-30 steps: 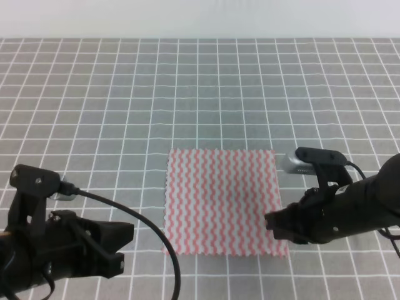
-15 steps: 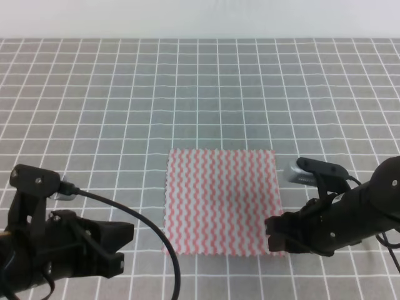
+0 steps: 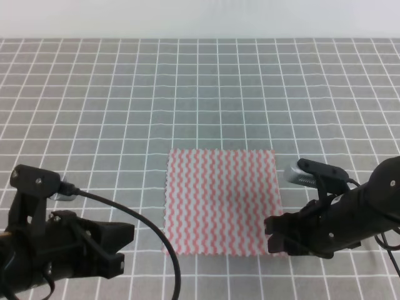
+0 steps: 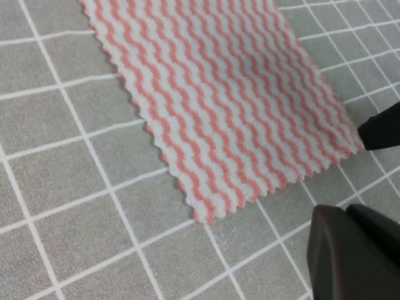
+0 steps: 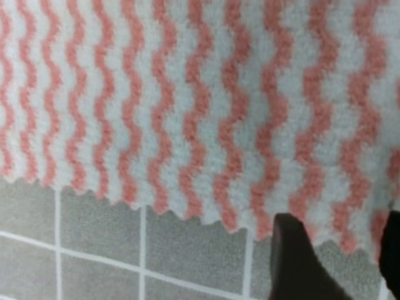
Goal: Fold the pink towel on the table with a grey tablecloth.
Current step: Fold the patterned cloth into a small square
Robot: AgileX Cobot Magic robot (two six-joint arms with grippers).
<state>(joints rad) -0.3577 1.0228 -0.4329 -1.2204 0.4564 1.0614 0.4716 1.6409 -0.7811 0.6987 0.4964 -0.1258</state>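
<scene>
The pink towel [image 3: 221,201] lies flat and unfolded on the grey gridded tablecloth [image 3: 125,100]. My right gripper [image 3: 276,234] is low at the towel's near right corner. In the right wrist view its open fingers [image 5: 299,257] straddle the towel's jagged near edge [image 5: 187,125], with nothing held between them. My left gripper [image 3: 122,245] is left of the towel's near left corner and apart from it. In the left wrist view its dark fingers [image 4: 350,256] sit together, just short of that corner of the towel [image 4: 231,94].
The right gripper's black tip [image 4: 382,128] shows at the right edge of the left wrist view. A black cable [image 3: 156,237] loops from the left arm toward the towel's near left corner. Bare grid cloth [image 3: 200,75] stretches behind the towel.
My right gripper has moved down and a little nearer, settling at the towel's near right corner. The left arm and the towel have not moved.
</scene>
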